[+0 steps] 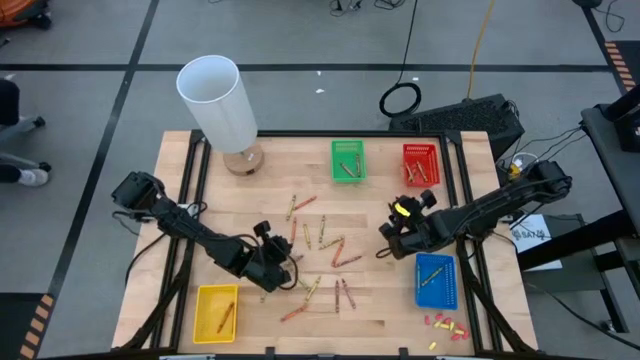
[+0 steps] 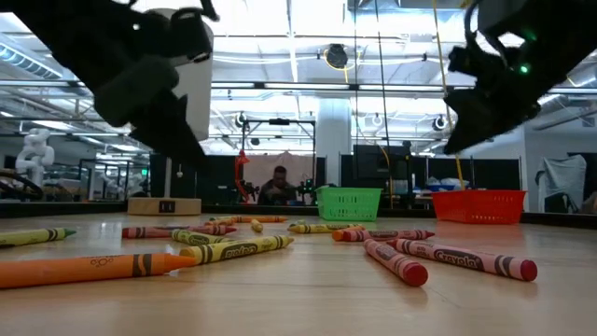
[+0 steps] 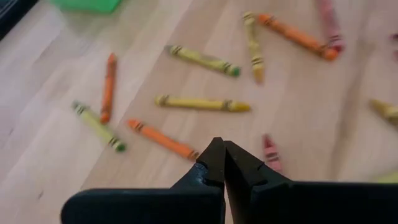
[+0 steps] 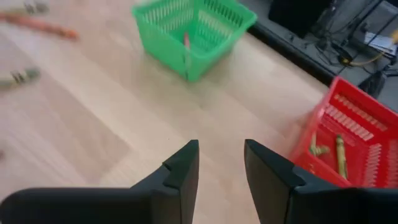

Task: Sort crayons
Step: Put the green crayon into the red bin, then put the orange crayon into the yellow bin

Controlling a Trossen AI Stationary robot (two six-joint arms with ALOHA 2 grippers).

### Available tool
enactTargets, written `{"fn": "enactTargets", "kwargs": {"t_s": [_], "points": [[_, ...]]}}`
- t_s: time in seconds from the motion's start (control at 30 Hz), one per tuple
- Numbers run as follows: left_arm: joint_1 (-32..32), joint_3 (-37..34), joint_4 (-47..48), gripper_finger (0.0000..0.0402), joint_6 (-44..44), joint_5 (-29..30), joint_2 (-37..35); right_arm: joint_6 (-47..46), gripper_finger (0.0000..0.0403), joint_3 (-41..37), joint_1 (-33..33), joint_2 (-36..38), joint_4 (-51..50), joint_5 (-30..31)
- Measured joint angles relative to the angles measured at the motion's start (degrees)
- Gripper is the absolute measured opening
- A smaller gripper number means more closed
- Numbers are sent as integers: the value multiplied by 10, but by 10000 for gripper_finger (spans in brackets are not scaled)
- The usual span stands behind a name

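Bare table (image 1: 470, 300) lies between the scattered crayons (image 1: 322, 245) at the centre and the baskets at the edges. The green basket (image 1: 348, 160) and red basket (image 1: 421, 164) stand along the far edge, the blue basket (image 1: 435, 280) at the right, the yellow basket (image 1: 216, 312) near left. A tall white cylinder (image 1: 218, 100) blocks the far-left corner.

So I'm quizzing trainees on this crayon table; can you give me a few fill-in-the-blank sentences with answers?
1. The left gripper has its fingers ____.
2. The basket at the table's front left corner is ____.
3. The right gripper, its fingers apart, holds ____.
4. The green basket stands beside the ____ basket.

Answers: shut; yellow; nothing; red
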State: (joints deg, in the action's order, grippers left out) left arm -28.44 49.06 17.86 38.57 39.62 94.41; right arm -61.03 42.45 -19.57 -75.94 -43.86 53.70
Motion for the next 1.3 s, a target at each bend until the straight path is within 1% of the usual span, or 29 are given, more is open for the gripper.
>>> {"fn": "enactTargets", "kwargs": {"t_s": [0.13, 0.2, 0.27, 0.4, 0.47, 0.63, 0.7, 0.77, 0.9, 1.07, 1.3], "points": [[14, 0, -11, 7, 1, 0, 0, -14, 89, -15, 25, 0, -2, 8], [23, 0, -22, 7, -1, 0, 0, -36, 70, -27, 41, 0, 17, 34], [29, 0, -28, 7, -1, -1, 0, -63, 51, -43, 61, 0, 30, 45], [32, 0, -28, 7, -1, -23, 0, -101, 17, -68, 93, 0, 39, 17], [29, 0, -28, 7, -4, -25, 0, -97, 5, -84, 103, 0, 56, 4], [28, 0, -28, 7, -4, -25, 0, -78, 5, -117, 147, 0, 99, 37], [28, 0, -27, 7, -4, -24, 0, -65, 4, -130, 168, 0, 118, 36], [28, 0, -27, 7, -4, -24, 0, -51, 1, -135, 182, 0, 131, 20], [28, 0, -23, 7, -4, -24, 0, -25, 1, -135, 174, 0, 172, -9], [29, 0, -23, 7, -4, -24, 0, 27, 1, -135, 160, 0, 243, -26], [25, 0, -23, 7, -3, -24, 0, 45, 0, -135, 159, 0, 251, -33]]}}
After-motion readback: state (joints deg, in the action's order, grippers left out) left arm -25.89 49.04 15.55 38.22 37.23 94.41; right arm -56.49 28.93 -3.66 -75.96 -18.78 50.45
